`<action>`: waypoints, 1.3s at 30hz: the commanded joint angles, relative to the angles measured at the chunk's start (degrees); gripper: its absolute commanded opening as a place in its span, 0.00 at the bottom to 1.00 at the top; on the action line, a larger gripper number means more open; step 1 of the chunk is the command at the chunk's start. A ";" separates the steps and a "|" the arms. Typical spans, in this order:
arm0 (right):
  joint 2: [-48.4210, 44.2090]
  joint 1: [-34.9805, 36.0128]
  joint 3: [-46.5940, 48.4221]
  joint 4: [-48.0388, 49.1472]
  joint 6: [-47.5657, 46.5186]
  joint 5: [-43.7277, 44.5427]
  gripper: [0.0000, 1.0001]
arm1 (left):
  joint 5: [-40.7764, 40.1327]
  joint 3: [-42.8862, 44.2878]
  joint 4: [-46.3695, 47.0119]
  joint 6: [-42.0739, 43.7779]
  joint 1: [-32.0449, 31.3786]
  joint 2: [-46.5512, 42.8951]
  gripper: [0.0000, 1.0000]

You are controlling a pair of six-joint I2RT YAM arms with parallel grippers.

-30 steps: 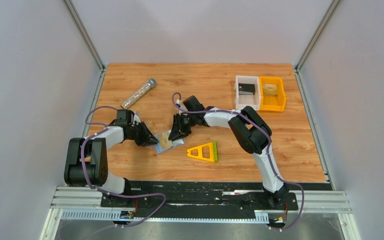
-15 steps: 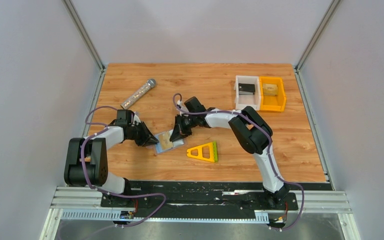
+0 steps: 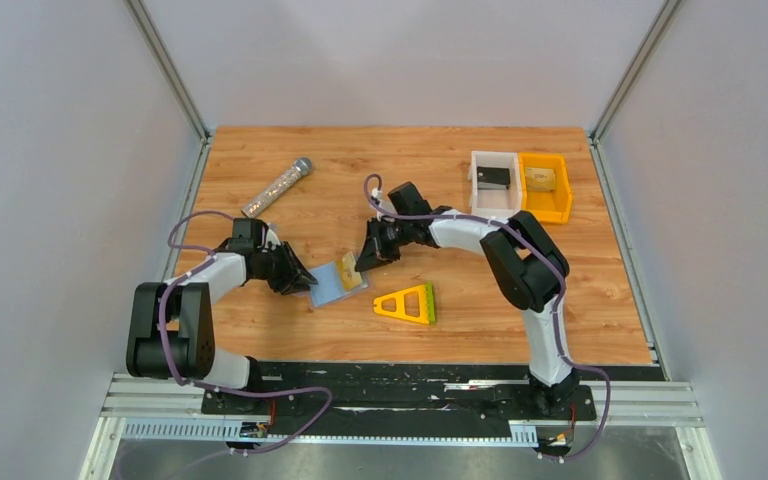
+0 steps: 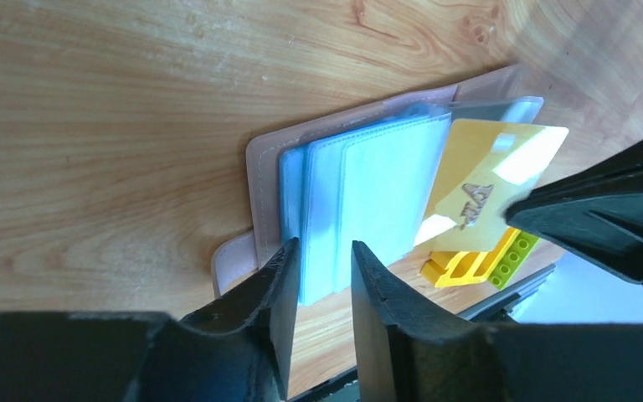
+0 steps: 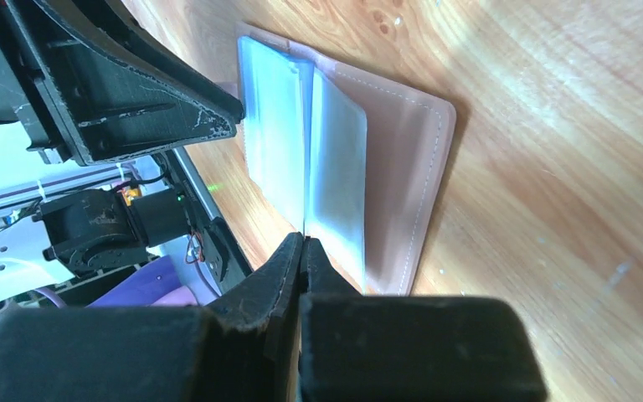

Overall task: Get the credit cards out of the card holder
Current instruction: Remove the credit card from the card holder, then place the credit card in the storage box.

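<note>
The card holder (image 3: 326, 289) lies open on the table, with blue-clear sleeves on a pinkish-brown cover; it also shows in the left wrist view (image 4: 360, 201) and the right wrist view (image 5: 402, 167). My left gripper (image 3: 303, 283) rests its tips on the holder's left edge, jaws a little apart (image 4: 322, 251). My right gripper (image 3: 362, 262) is shut on a tan-gold credit card (image 3: 348, 266). The card (image 4: 486, 193) is lifted and partly drawn out, most of it still over the sleeves. In the left wrist view my right gripper (image 5: 303, 243) grips it by the edge.
A yellow-and-green triangular frame (image 3: 407, 303) lies just right of the holder. A silver cylinder (image 3: 277, 187) lies at the back left. A white bin (image 3: 474, 185) and an orange bin (image 3: 545, 212) stand at the back right, each with something inside.
My right gripper has pulled back to the right with the gold card, drawing it out of the holder. The blue sleeves now show partly bare. The left gripper has stayed put.
</note>
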 commanded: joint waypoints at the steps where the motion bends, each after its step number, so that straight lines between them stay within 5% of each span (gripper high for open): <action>1: -5.95 -2.14 0.13 -3.41 -6.44 -1.92 0.00 | -1.29 3.28 -4.95 2.23 -0.12 -4.08 0.40; 7: -8.60 -4.04 -0.05 -7.82 -12.32 -7.97 0.00 | 4.23 6.30 -7.25 4.58 -0.15 -8.13 0.58; 17: -14.05 -2.99 -0.71 -16.23 -23.90 -18.32 0.00 | 20.14 9.68 -5.25 6.37 -1.00 -10.78 0.69; 29: -15.80 -1.19 -1.47 -16.08 -24.42 -23.13 0.00 | 30.56 10.31 2.79 3.50 -7.28 -8.94 0.67; 39: -16.22 -1.00 -1.51 -15.97 -23.75 -22.93 0.00 | 30.67 12.80 -1.36 7.22 -11.71 -6.29 0.50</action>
